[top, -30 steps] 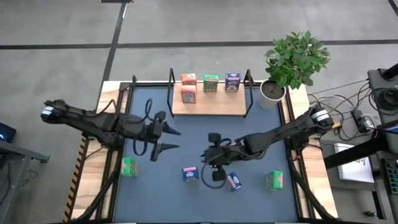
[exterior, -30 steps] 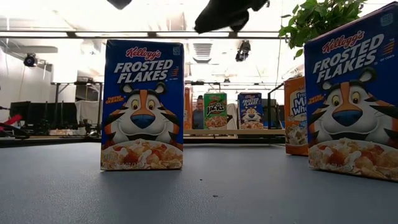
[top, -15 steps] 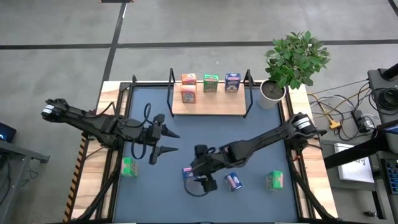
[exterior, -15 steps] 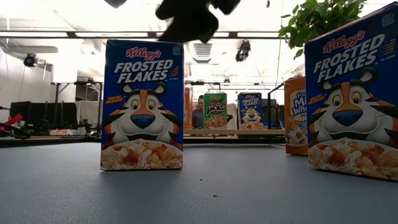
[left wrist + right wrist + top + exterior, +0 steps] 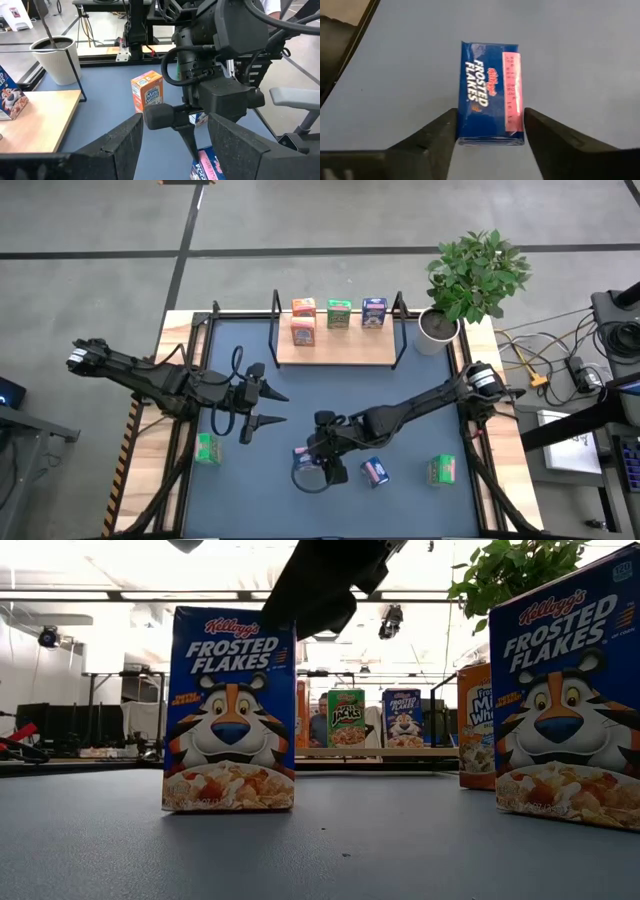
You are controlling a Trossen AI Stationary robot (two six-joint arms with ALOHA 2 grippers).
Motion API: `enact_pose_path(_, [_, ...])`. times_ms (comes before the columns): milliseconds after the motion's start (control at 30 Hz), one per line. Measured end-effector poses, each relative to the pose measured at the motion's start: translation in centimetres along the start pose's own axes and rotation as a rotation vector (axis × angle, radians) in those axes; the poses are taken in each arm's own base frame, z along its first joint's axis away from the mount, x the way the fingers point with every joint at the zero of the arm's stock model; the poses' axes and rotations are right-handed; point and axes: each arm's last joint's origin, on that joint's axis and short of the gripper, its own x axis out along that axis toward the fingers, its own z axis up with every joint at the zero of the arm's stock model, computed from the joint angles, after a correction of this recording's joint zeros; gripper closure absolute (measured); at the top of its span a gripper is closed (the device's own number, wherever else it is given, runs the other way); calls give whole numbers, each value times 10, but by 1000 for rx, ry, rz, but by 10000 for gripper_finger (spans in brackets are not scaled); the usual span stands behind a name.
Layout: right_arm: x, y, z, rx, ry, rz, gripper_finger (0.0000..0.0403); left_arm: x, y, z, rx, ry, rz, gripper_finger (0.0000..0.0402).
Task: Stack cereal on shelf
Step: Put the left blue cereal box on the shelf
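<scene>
**High view: right gripper straddling a Frosted Flakes box in front of the shelf**

Right gripper [image 5: 318, 463] is low over the blue Frosted Flakes box [image 5: 491, 100], well in front of the shelf [image 5: 336, 350]. Right wrist view: fingers [image 5: 437, 135] spread on both sides of the box, touching it, no gaps visible. Box stands upright on the table [image 5: 300, 390]. On the shelf: orange box [image 5: 303, 307], green Apple Jacks box [image 5: 339, 314], blue box [image 5: 374, 312] along the back edge, another orange box [image 5: 302, 332] just in front. A second blue box [image 5: 375, 471] and a green box [image 5: 441, 469] lie front-right of the shelf, another green box [image 5: 207, 448] front-left. Left gripper [image 5: 270, 406] hovers front-left of the shelf, fingers spread, holding nothing. Potted plant [image 5: 470, 280] stands right of the shelf.
</scene>
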Motion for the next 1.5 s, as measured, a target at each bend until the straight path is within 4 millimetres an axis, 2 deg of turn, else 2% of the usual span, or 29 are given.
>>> enact_pose_path(133, [0, 0, 0, -2, 3, 0, 233, 0, 0, 0, 0, 0, 0, 193])
enact_pose_path(267, [0, 0, 0, -2, 3, 1, 259, 0, 0, 0, 0, 0, 0, 193])
enact_pose_path(467, [-4, -1, 0, -27, 2, -1, 250, 0, 0, 0, 0, -1, 1, 193])
enact_pose_path(600, [-29, -12, 10, -49, 13, -20, 248, 0, 0, 0, 3, -2, 1, 193])
enact_pose_path(767, [-83, -47, 18, -69, 49, -174, 255, 0, 0, 0, 19, -3, 2, 193])
enact_pose_path(900, [-125, -88, 11, -28, 92, -289, 254, 0, 0, 1, 31, -5, 1, 193])
enact_pose_path(1000, [-146, -121, -2, 21, 112, -361, 254, 0, 0, 1, 45, -6, 1, 193])
enact_pose_path(1133, [-160, -159, -32, 83, 168, -436, 253, 0, 0, 1, 51, -8, 1, 193])
enact_pose_path(1267, [-167, -190, -67, 152, 212, -504, 253, -1, 0, 1, 51, -9, 1, 193])
enact_pose_path(1500, [-180, -219, -104, 235, 158, -581, 253, -1, 0, 1, 77, -10, 2, 193])
